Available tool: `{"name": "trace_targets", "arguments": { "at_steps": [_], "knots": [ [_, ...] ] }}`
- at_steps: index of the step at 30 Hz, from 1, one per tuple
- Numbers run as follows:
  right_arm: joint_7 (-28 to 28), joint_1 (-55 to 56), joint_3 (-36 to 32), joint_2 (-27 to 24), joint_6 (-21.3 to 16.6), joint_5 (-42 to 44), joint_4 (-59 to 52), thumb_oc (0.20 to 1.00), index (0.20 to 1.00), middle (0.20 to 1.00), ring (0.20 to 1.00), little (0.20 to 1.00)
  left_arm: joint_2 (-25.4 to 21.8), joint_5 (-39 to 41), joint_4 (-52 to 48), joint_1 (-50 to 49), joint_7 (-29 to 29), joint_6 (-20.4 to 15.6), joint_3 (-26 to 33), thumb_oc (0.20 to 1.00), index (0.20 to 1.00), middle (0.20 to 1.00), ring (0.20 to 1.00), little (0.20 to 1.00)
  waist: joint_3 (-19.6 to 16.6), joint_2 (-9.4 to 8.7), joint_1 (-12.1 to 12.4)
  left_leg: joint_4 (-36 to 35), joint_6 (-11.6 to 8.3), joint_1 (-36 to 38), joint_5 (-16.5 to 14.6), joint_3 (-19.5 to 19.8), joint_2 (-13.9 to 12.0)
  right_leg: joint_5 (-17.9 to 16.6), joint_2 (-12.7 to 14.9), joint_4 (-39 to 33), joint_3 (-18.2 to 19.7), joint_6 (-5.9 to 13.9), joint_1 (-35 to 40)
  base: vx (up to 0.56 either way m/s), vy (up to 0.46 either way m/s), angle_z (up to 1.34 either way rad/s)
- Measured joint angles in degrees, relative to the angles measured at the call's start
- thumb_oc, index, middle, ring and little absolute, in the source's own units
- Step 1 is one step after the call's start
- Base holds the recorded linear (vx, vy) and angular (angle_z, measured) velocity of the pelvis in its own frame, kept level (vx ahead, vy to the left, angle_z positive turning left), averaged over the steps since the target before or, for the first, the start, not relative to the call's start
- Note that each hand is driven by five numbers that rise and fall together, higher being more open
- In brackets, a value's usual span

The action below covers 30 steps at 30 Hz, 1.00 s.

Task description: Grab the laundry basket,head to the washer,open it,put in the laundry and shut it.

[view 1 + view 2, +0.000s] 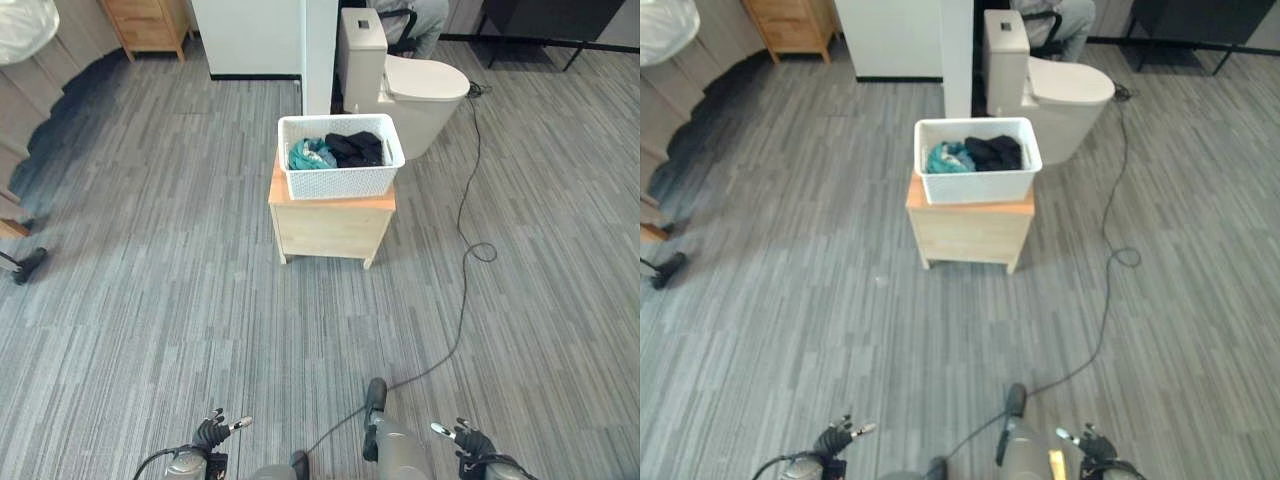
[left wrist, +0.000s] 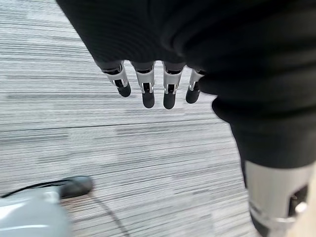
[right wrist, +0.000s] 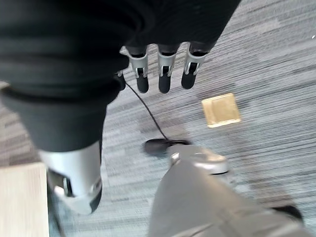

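I see the white laundry basket [image 1: 340, 155] on a small wooden cabinet [image 1: 332, 225] at upper centre, teal and black clothes [image 1: 337, 150] inside. It looks light and stiff; I'd grip its rim at both ends. My left hand [image 1: 212, 433] and right hand [image 1: 470, 438] hang empty, fingers straight, at the bottom edge.
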State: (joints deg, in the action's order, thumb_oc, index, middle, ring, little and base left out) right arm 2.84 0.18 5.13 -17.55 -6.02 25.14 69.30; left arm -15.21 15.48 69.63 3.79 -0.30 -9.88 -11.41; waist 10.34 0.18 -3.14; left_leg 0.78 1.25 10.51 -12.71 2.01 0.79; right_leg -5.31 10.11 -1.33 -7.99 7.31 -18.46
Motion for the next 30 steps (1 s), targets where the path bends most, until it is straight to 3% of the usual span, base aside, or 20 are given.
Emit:
{"name": "trace_targets", "arguments": {
  "at_steps": [1, 3, 4, 7, 9, 10, 11, 12, 15, 16, 18, 19, 21, 22, 24, 26, 27, 28, 29, 30],
  "knots": [
    [-0.1, 0.4, -0.7, 0.1, 0.0, 0.0, 0.4, 1.000, 1.000, 1.000, 1.000, 1.000, 0.0, -0.3, 0.2, -0.8, 0.0, 0.0, 0.1, 1.000, 1.000, 1.000, 1.000, 1.000, -0.3, -0.13, -0.5, -1.0, -0.13, 2.2, -1.8, 0.6, -1.0, -1.1, -0.6, 0.4, 0.6, 0.62, 0.5, 0.49, -0.206, 0.32],
    [-0.1, 1.2, -2.3, -0.8, 0.1, 0.0, 1.2, 1.000, 1.000, 1.000, 1.000, 1.000, 1.0, -0.5, 0.8, -1.7, -0.1, 0.1, -0.1, 1.000, 1.000, 1.000, 1.000, 1.000, -0.6, 2.01, -0.9, -0.2, -2.88, 3.5, -2.7, 0.9, -4.4, -5.1, -3.4, 4.1, -0.4, 1.70, 1.1, 0.48, -0.236, 0.40],
    [-0.1, 1.3, -3.1, -1.3, 0.2, 0.0, 1.8, 1.000, 1.000, 1.000, 1.000, 1.000, 2.3, -0.8, 1.2, -0.8, -0.1, 0.1, 0.3, 1.000, 1.000, 1.000, 1.000, 1.000, -0.1, 1.98, -1.2, 3.6, -6.13, 2.8, -0.8, 2.7, -5.8, -4.9, -4.2, 6.4, -0.4, 0.28, 2.6, 0.50, -0.314, 0.50],
    [0.3, 1.0, -3.5, -1.8, 0.2, 0.0, 3.0, 1.000, 1.000, 1.000, 1.000, 1.000, 3.2, -0.9, 3.2, -1.1, -0.2, -0.3, 1.8, 1.000, 1.000, 1.000, 1.000, 1.000, -0.7, 1.04, -1.1, 8.3, -10.07, 3.5, 4.4, 5.1, -8.1, -0.4, -6.2, 10.0, -1.1, -3.34, 5.2, 0.36, -0.273, 0.16],
    [1.1, 1.0, -3.5, -1.5, -0.2, 0.0, 2.7, 1.000, 1.000, 1.000, 1.000, 1.000, 2.3, -0.8, 5.3, -1.2, -0.1, 0.0, 3.8, 1.000, 1.000, 1.000, 1.000, 1.000, -1.7, -0.26, -0.9, 17.9, -11.98, 0.5, 8.2, 6.3, -9.5, 2.1, -8.5, 10.3, -2.4, -6.39, 8.3, 0.32, -0.429, 0.07],
    [1.1, 0.9, -3.5, -1.1, -0.1, 0.0, 2.7, 1.000, 1.000, 1.000, 1.000, 1.000, 1.9, -0.8, 5.7, -1.4, -0.1, 0.0, 4.3, 1.000, 1.000, 1.000, 1.000, 1.000, -2.1, -0.86, -0.8, 24.3, -11.87, -2.8, 10.4, 7.1, -9.3, 3.0, -9.3, 10.2, -2.9, -7.58, 8.9, 0.31, -0.460, 0.09],
    [1.1, 0.8, -3.1, -0.8, 0.1, 0.2, 2.6, 1.000, 1.000, 1.000, 1.000, 1.000, 1.4, -0.6, 5.7, -1.5, -0.1, 0.0, 5.9, 1.000, 1.000, 1.000, 1.000, 1.000, -1.8, -2.78, -0.1, 38.8, -10.47, -11.0, 21.5, 6.9, -8.6, 3.8, -10.0, 8.9, -2.8, -9.65, 10.8, 0.24, -0.311, -0.11],
    [1.0, 0.8, -2.4, -0.5, 0.0, 1.0, 2.4, 1.000, 1.000, 1.000, 1.000, 1.000, 1.0, -0.2, 5.6, -1.9, -0.1, 0.1, 6.3, 1.000, 1.000, 1.000, 1.000, 1.000, -1.6, -3.85, 0.9, 45.8, -10.45, -14.6, 21.8, 6.9, -8.3, 3.7, -9.9, 7.7, -2.4, -10.26, 12.5, 0.16, -0.180, -0.21],
    [0.9, 0.7, -2.2, -0.5, -0.1, 2.6, 0.7, 1.000, 1.000, 1.000, 1.000, 1.000, 0.2, 0.0, 5.5, -2.9, -0.2, 0.1, 6.2, 1.000, 1.000, 1.000, 1.000, 1.000, -1.1, -5.93, 1.5, 52.3, -5.68, -26.7, 18.7, 2.8, -9.2, 6.1, -10.1, 5.8, -3.2, -13.63, 16.9, 0.24, -0.105, 0.05],
    [0.9, 0.7, -2.3, -0.8, -0.1, 3.4, 0.1, 1.000, 1.000, 1.000, 1.000, 1.000, 0.0, 0.3, 4.8, -2.6, -0.2, 0.1, 6.1, 1.000, 1.000, 1.000, 1.000, 1.000, -0.5, -6.08, 1.7, 49.7, -4.39, -30.0, 16.8, 0.8, -9.3, 7.2, -10.0, 4.3, -3.4, -13.85, 18.6, 0.51, 0.064, 0.14],
    [1.0, 0.9, -2.2, -1.2, -0.1, 3.9, -2.0, 1.000, 1.000, 1.000, 1.000, 1.000, -0.5, 0.5, 1.8, -3.2, -0.2, 0.0, 5.8, 1.000, 1.000, 1.000, 1.000, 1.000, 0.5, -5.33, 2.6, 35.4, -4.96, -32.2, 14.5, -4.2, -10.1, 7.3, -10.3, 1.2, -3.8, -10.97, 22.7, 0.45, 0.129, 0.23],
    [1.0, 2.8, -2.4, -2.2, -0.6, 4.1, -4.1, 1.000, 1.000, 1.000, 1.000, 1.000, -0.1, 0.5, 1.4, -2.8, -0.2, 0.0, 5.1, 1.000, 1.000, 1.000, 1.000, 1.000, 0.2, -4.28, 1.9, 13.3, -6.09, -29.6, 15.0, -7.3, -9.4, 6.5, -11.1, -1.6, -5.2, -10.77, 24.7, 0.35, 0.135, 0.22],
    [0.7, 1.4, -2.3, -3.3, -0.5, 4.6, -5.3, 1.000, 1.000, 1.000, 1.000, 1.000, 0.1, 1.5, 0.9, -2.9, -0.3, 0.1, 4.7, 1.000, 1.000, 1.000, 1.000, 1.000, 0.5, -2.07, 2.5, 1.2, -7.48, -28.9, 15.9, -3.6, -7.8, 7.7, -12.3, -3.4, -4.8, -8.65, 28.0, 0.40, 0.166, 0.06],
    [0.4, 1.1, -2.3, -3.6, -0.5, 4.7, -6.5, 1.000, 1.000, 1.000, 1.000, 1.000, 0.0, 2.2, 0.9, -2.9, -0.3, 0.1, 4.6, 1.000, 1.000, 1.000, 1.000, 1.000, 0.0, -1.58, 2.7, -2.1, -7.15, -28.3, 16.2, -1.7, -5.4, 8.8, -12.6, -3.6, -4.7, -7.02, 29.2, 0.33, 0.180, -0.01],
    [-0.1, 0.6, -2.4, -3.6, -0.5, 4.9, -9.3, 1.000, 1.000, 1.000, 1.000, 1.000, 0.0, 2.5, 1.0, -2.8, -0.3, 0.1, 4.5, 1.000, 1.000, 1.000, 1.000, 1.000, 0.1, -2.13, 3.3, -2.4, -6.03, -27.2, 17.7, -1.3, -2.9, 10.1, -12.1, -3.6, -3.4, -6.53, 30.4, 0.34, 0.219, -0.31],
    [-0.1, -0.1, -2.3, -3.6, -0.6, 4.8, -12.6, 1.000, 1.000, 1.000, 1.000, 1.000, 0.1, 2.5, 1.3, -3.9, -0.4, 0.2, 4.6, 1.000, 1.000, 1.000, 1.000, 1.000, -0.4, -2.40, 4.0, -3.0, -2.43, -21.9, 20.1, -3.7, -2.4, 11.4, -11.0, -3.5, 0.0, -4.58, 33.2, 0.34, 0.294, -0.76],
    [-0.1, 0.4, -2.2, -3.2, -0.9, 4.5, -14.2, 1.000, 1.000, 1.000, 1.000, 1.000, 0.0, 2.5, 1.7, -4.1, -0.5, 0.2, 4.4, 1.000, 1.000, 1.000, 1.000, 1.000, -0.9, -3.30, 3.9, -2.8, 0.18, -19.3, 23.6, -5.4, -1.8, 12.1, -9.8, -2.2, 1.4, -3.54, 35.3, 0.26, 0.292, -0.59],
    [-0.1, 1.8, -2.2, -2.8, -0.8, 4.3, -16.3, 1.000, 1.000, 1.000, 1.000, 1.000, -0.3, 2.5, 1.2, -3.6, -0.6, 0.2, 4.2, 1.000, 1.000, 1.000, 1.000, 1.000, -1.7, -3.83, 3.8, -2.9, 0.94, -18.1, 22.5, -6.1, -1.0, 12.6, -9.0, 2.3, 1.4, -3.29, 33.7, 0.16, 0.227, -0.39],
    [-0.1, 2.6, -2.3, -2.8, -0.9, 3.7, -19.3, 1.000, 1.000, 1.000, 1.000, 1.000, -0.6, 2.4, 0.4, -3.6, -0.7, 0.2, 3.7, 1.000, 1.000, 1.000, 1.000, 1.000, -1.5, -2.51, 3.9, -3.1, 0.84, -17.6, 22.7, -5.9, -2.1, 15.6, -8.8, 13.8, 1.5, -2.80, 28.2, 0.02, 0.070, -0.27],
    [0.0, 3.1, -2.3, -2.8, -1.0, 3.2, -21.5, 1.000, 1.000, 1.000, 1.000, 1.000, -1.1, 2.4, -0.9, -3.5, -0.7, 0.1, 3.2, 1.000, 1.000, 1.000, 1.000, 1.000, -1.6, -2.73, 3.6, -3.1, 0.90, -17.3, 22.4, -5.9, -2.2, 16.3, -8.1, 23.0, 1.5, -2.13, 23.4, 0.04, 0.110, 0.04]
  ]
}}
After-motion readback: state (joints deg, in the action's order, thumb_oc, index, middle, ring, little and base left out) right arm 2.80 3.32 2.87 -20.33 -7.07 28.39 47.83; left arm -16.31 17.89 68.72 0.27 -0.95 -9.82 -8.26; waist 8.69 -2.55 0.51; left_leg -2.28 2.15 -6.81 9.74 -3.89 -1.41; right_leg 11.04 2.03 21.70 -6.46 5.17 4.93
